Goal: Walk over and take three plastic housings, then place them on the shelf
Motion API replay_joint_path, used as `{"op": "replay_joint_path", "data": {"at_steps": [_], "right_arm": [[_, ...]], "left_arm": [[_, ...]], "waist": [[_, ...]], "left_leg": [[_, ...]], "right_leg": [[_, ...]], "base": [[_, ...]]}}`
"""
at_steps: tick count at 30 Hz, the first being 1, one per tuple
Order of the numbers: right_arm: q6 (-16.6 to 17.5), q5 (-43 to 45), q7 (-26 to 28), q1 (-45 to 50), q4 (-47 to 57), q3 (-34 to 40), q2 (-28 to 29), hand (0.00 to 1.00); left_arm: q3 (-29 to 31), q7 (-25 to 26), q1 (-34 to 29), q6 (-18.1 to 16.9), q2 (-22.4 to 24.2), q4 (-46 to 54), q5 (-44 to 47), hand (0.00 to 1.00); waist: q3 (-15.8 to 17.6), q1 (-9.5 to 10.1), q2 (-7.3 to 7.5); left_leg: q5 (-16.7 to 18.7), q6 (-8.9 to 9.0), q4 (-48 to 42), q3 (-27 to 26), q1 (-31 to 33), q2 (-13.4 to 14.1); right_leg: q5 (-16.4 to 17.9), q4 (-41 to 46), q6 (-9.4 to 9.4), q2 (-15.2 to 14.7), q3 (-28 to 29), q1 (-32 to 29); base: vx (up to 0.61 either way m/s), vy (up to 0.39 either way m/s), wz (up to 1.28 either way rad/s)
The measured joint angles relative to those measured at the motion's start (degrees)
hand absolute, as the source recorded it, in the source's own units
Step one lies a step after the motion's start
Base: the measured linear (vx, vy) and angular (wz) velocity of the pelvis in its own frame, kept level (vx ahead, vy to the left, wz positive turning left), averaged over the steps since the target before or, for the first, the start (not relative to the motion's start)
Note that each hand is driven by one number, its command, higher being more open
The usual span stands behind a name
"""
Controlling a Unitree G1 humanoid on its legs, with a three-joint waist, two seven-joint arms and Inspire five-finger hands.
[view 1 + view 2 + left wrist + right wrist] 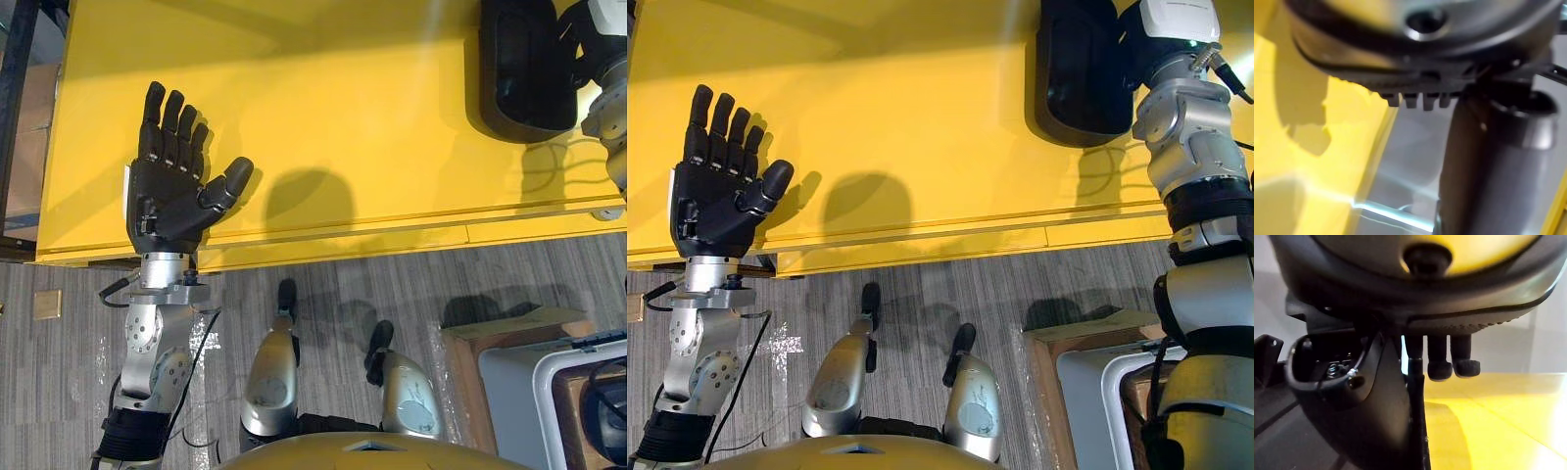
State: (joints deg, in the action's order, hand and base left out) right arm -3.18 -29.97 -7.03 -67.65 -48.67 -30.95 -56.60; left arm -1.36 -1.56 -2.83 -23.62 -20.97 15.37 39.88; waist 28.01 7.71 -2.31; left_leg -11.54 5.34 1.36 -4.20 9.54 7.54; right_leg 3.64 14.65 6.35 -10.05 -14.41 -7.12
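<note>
A black plastic housing (524,69) lies on the yellow shelf (372,98) at its far right. My right hand (1415,284) is at the housing, its thumb on one side of the housing's wall (1376,431) and its curled fingers (1440,362) on the other. My left hand (167,196) is held palm down over the shelf's near left edge. Its fingers are straight and spread, and it holds nothing.
The shelf's front edge (343,245) runs across the view above grey carpet. A cardboard box (509,338) and a pale bin (549,382) stand on the floor at the lower right. A small brown floor plate (46,304) lies at the left.
</note>
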Motion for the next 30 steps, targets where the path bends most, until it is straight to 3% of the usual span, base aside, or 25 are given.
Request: {"op": "replay_joint_path", "data": {"at_steps": [10, 15, 16, 20, 27, 30], "right_arm": [[3.74, -1.87, -2.13, -1.84, 0.05, -3.90, -1.32, 0.00], [4.03, -3.03, -1.57, -3.90, 0.08, -5.87, -3.09, 0.00], [4.36, -3.04, -1.16, -4.11, 0.11, -6.09, -3.58, 1.00], [5.17, -2.95, -0.91, -4.22, 0.53, -6.27, -4.06, 1.00], [2.72, -3.39, -1.02, -4.21, 1.05, -6.26, -4.08, 1.00], [2.34, -3.43, -4.93, -4.02, 1.05, -6.05, -4.08, 1.00]], "left_arm": [[-0.03, 0.04, -0.27, -0.11, 0.00, -0.01, 0.10, 1.00], [0.07, -0.40, -1.15, -0.17, -0.03, -0.01, 0.46, 1.00], [0.10, -0.45, -1.67, -0.21, -0.03, -0.01, 0.47, 1.00], [0.15, -0.46, -2.79, -0.22, -0.03, -0.01, 0.56, 1.00], [0.15, -2.15, -2.82, -0.22, -0.51, -0.01, 0.60, 1.00], [0.14, -2.25, -2.93, -0.24, -0.54, -0.01, 0.61, 1.00]], "waist": [[-0.02, -0.04, -0.05], [-0.02, -0.10, -0.05], [-0.02, -0.03, -0.05], [-0.02, -0.04, -0.05], [-0.02, -0.16, -0.06], [-0.02, -0.24, -0.06]], "left_leg": [[0.01, 0.11, 0.00, 0.09, 0.15, -0.08], [0.01, 0.22, 0.00, 0.96, 0.37, -0.11], [-0.04, 0.30, 0.00, 1.19, 0.40, -0.10], [-0.14, 0.43, 0.01, 1.50, 0.42, -0.11], [-0.15, 0.46, 0.01, 1.41, 0.42, -0.10], [-0.15, 0.46, 0.01, 1.30, 0.42, -0.11]], "right_leg": [[0.21, 0.55, -0.19, 0.02, 0.26, -0.68], [0.87, 1.36, -0.28, -0.16, -0.52, -0.71], [1.05, 1.58, -0.36, -0.22, -0.76, -0.67], [1.55, 2.34, -0.44, -0.37, -1.06, -0.74], [1.59, 2.38, -0.49, -0.44, -1.05, -0.79], [1.59, 2.33, -0.49, -0.43, -1.00, -0.80]], "base": [[0.00, -0.014, -0.02], [0.00, -0.024, 0.08], [0.01, -0.030, 0.12], [0.01, -0.027, 0.06], [0.00, 0.000, 0.00], [0.00, 0.000, 0.00]]}}
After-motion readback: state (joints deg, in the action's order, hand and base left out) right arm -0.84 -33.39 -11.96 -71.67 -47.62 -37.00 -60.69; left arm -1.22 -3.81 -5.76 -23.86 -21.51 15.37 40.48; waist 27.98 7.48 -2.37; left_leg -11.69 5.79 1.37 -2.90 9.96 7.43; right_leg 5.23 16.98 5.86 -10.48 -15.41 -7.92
